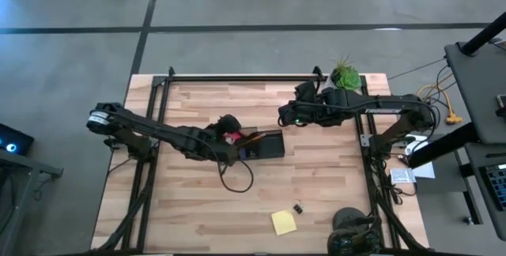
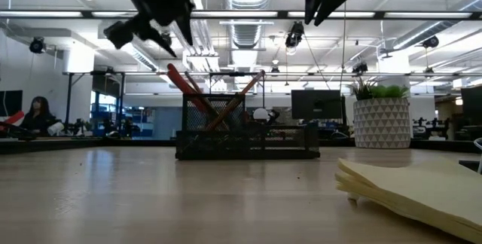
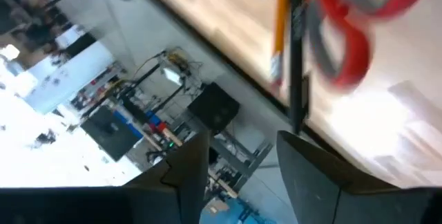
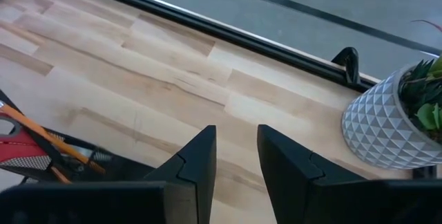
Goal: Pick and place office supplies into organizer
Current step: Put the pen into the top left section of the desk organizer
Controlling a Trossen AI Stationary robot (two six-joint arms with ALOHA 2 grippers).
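Observation:
The black organizer (image 1: 266, 144) stands mid-table. Red-handled scissors (image 2: 184, 86) and an orange pencil (image 2: 245, 93) lean slanted inside it, and a dark pen (image 3: 297, 51) shows beside them in the left wrist view. My left gripper (image 1: 234, 147) hangs open above the organizer's left end, with nothing between its fingers (image 3: 243, 141). My right gripper (image 1: 283, 118) hangs open and empty (image 4: 237, 133) beyond the organizer's far right corner. A yellow sticky-note pad (image 1: 283, 222) lies flat near the table's front edge, a black binder clip (image 1: 298, 208) next to it.
A green plant in a white patterned pot (image 1: 345, 76) stands at the table's far right, close to my right arm. A black rail (image 4: 228, 34) runs along the far edge. Bare wood lies at the front left (image 1: 174, 208).

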